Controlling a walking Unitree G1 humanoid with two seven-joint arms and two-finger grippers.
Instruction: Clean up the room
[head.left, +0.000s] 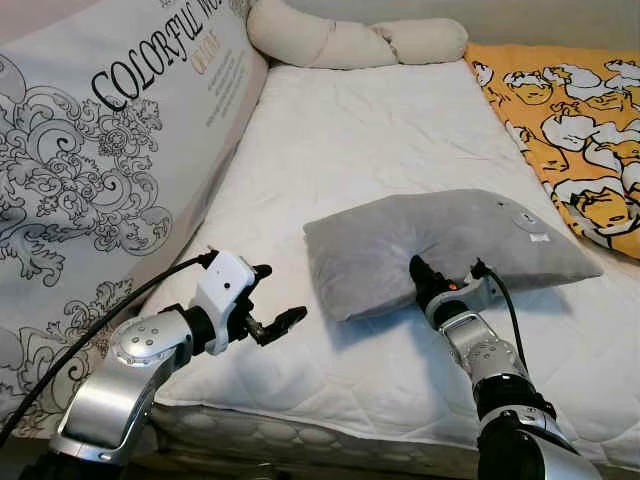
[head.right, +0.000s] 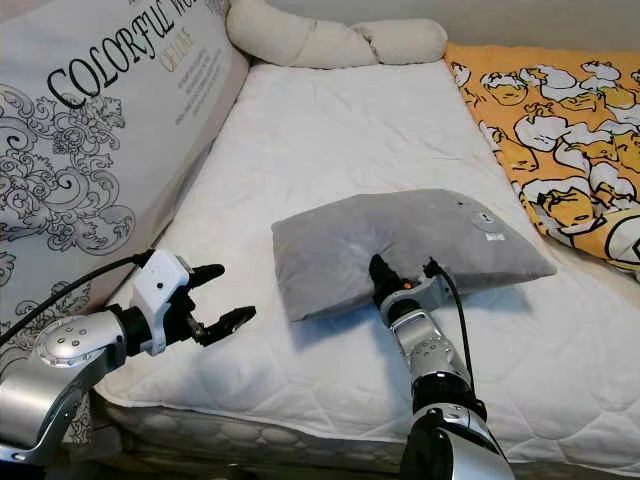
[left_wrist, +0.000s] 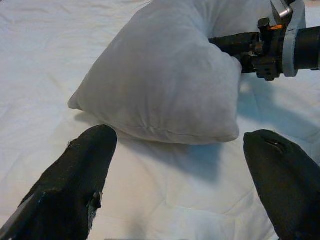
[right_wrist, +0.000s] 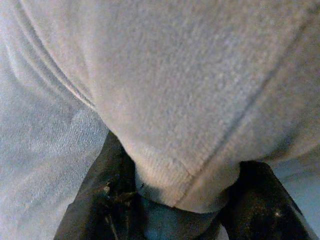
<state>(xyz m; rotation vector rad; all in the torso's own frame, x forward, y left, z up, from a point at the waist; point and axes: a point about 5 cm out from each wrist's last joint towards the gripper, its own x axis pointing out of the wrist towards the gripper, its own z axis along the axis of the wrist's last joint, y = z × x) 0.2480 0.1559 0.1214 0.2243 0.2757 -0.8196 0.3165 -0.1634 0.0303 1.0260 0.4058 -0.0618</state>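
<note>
The right gripper (head.left: 418, 270) is pinching the near edge of a grey pillow (head.left: 440, 245) partly lifted off the mattress (head.left: 350, 150). The left gripper (head.left: 280, 325) is hovering spread apart nearby. Tidying looks barely begun; the pillow is not yet placed.

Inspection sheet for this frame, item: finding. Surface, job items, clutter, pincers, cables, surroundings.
Surface: white quilted mattress, bare.
Job's things: grey pillow partly lifted off the mattress, near edge pinched.
Clutter: orange patterned blanket at the right; cream bolster at the head end.
Pincers: right pincer shut on the grey pillow's near edge; left pincer open, over the mattress, apart from the pillow.
Cables: black cable along the left arm; another at the right wrist.
Surroundings: large printed cushion upright along the left.
</note>
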